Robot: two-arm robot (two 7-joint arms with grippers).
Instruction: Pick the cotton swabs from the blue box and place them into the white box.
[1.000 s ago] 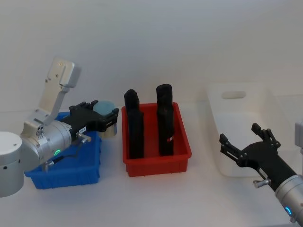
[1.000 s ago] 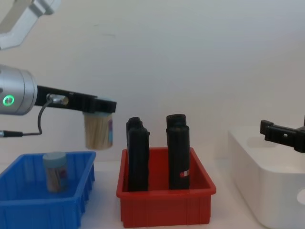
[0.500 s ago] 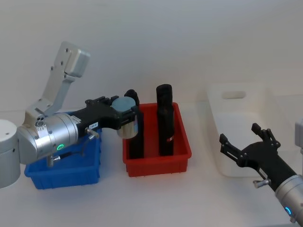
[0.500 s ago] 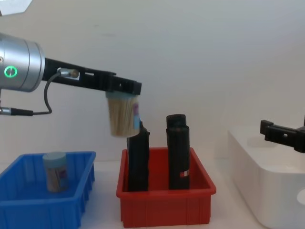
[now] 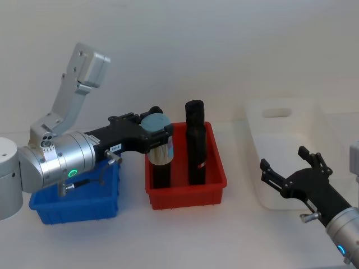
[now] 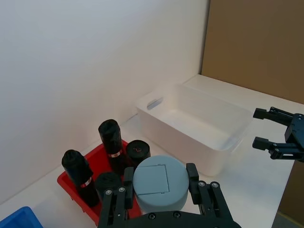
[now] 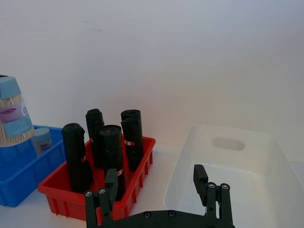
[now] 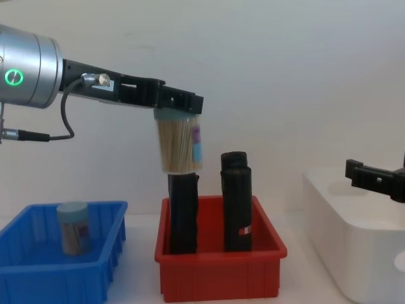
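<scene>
Cotton swabs (image 8: 180, 145) clamped in left gripper (image 8: 178, 106) mid-frame hang close to the black uprights (image 8: 235, 202), so swinging low toward the white box (image 8: 345, 247) could clip them; right gripper (image 5: 286, 168) open, lower right.

The left gripper (image 6: 159, 183) squeezes a small round cotton swab tub with a pale blue lid (image 6: 159, 194) between its black fingers. Just past it, four tall black tubes (image 6: 110, 138) stand up in a red plastic bin (image 6: 70, 185). Farther off sits a big white plastic box (image 6: 183, 138). The right gripper (image 6: 260, 127) hangs near that box, fingers apart. A corner of a blue plastic box (image 6: 16, 220) shows at the edge.
</scene>
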